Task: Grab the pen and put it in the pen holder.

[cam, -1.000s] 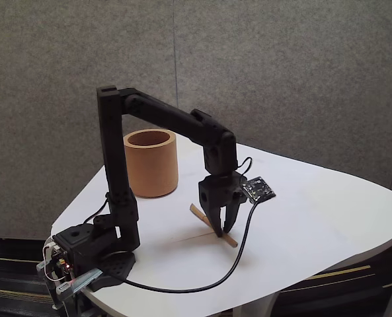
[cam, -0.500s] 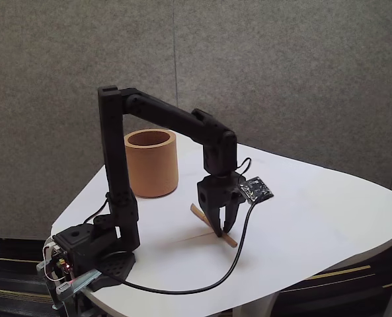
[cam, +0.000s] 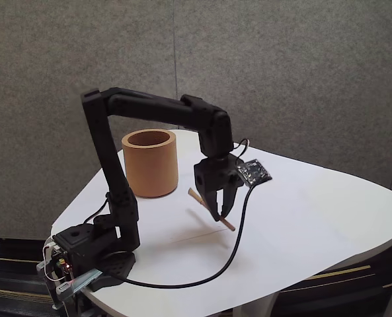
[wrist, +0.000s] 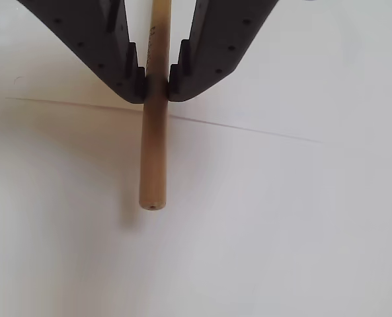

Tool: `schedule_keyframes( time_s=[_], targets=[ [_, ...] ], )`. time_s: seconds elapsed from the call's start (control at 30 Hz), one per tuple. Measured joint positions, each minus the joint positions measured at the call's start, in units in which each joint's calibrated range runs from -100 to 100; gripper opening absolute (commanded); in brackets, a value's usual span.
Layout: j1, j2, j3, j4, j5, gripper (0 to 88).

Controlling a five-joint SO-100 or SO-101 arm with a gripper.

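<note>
Wrist view: pen pinched, off table

Wrist view shows gripper (wrist: 156,82) clamped on the pen (wrist: 153,158), jaws meeting its shaft crosswise, likely so it won't roll out. Fixed view: pen (cam: 227,224) tilted, clear of the white table (cam: 314,218). Pen holder (cam: 151,164) stands near, to the left, mouth up, ready for drop.

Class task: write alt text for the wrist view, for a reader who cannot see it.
Seen from the wrist, the black gripper is shut on a light tan wooden pen, which runs down the picture from the top edge to a blunt end. Behind it lies a white table crossed by one faint line.
</note>
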Motion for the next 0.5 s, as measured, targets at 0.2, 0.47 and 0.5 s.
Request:
schedule_keyframes(
  time_s=[0.2, 0.47, 0.5],
  targets=[
    [-1.2, -6.5, -5.5, 2.6, 0.0, 0.8],
    [-3.6, -15.2, -5.7, 2.8, 0.0, 0.8],
    [-4.3, -16.6, -5.7, 2.8, 0.0, 0.8]
  ],
)
